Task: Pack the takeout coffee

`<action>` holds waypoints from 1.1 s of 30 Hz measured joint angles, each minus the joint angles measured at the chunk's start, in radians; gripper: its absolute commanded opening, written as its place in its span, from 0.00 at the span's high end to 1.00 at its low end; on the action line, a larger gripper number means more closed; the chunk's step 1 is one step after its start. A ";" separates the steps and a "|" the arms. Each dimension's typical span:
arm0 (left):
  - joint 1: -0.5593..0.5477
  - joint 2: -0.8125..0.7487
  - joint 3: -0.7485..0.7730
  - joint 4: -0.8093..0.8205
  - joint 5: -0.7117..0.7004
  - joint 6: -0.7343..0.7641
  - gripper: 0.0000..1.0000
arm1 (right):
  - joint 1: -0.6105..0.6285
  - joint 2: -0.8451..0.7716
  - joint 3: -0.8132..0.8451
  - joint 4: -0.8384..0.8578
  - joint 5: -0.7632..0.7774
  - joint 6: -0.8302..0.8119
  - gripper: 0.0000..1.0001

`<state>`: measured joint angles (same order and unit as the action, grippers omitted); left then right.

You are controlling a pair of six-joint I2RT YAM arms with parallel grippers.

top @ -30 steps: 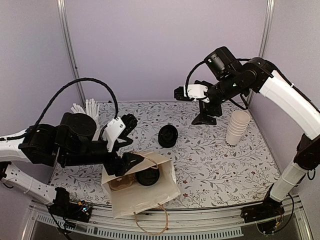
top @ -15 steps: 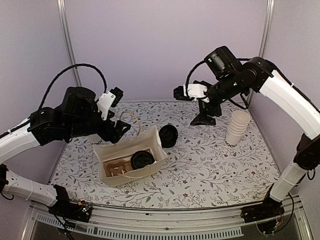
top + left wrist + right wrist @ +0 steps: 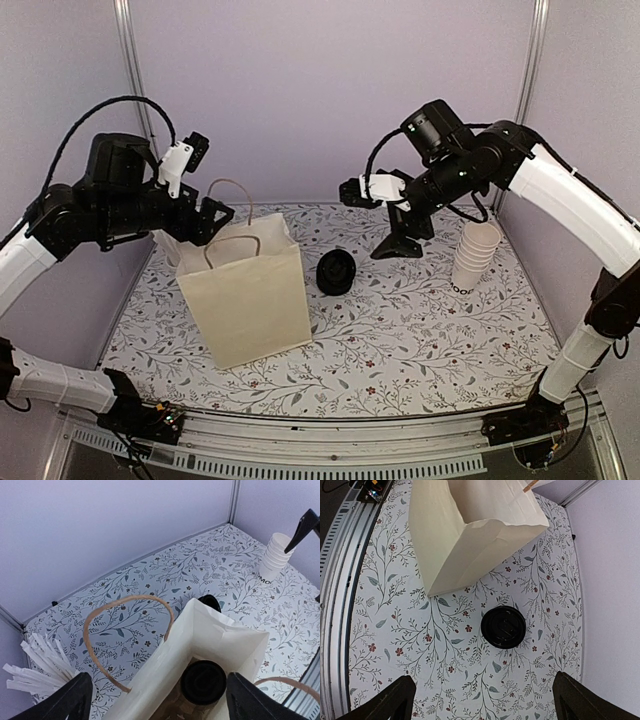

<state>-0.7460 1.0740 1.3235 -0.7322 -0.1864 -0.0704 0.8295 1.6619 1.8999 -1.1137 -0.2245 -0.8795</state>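
The takeout coffee [image 3: 202, 681] stands inside the white paper bag [image 3: 245, 295]; only its black lid shows, in the left wrist view. The bag [image 3: 210, 635] is upright at the table's left, mouth open, brown handles up. My left gripper [image 3: 205, 218] hovers just above and behind the bag's top. Its jaws are wide open [image 3: 160, 705] either side of the mouth, touching nothing. My right gripper [image 3: 400, 238] hangs open high over the table's back middle, empty [image 3: 487, 702].
A black cup with a round lid [image 3: 336, 271] stands on the flowered table right of the bag, below the right gripper [image 3: 503, 626]. A stack of plain white cups [image 3: 474, 255] stands at the right. White stir sticks [image 3: 35, 662] stand behind the bag at the left wall.
The bag went from lying open-side-up near the front edge to standing upright farther back. My left gripper lifted with it and opened wide. The right arm shifted slightly left.
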 measured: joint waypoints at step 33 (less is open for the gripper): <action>0.555 0.122 -0.029 -0.163 0.229 -0.290 0.61 | -0.162 -0.010 -0.156 0.226 -0.260 0.159 0.04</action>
<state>-0.1913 1.1961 1.2945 -0.8948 0.0429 -0.3607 0.6674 1.6524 1.7439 -0.8879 -0.4843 -0.7208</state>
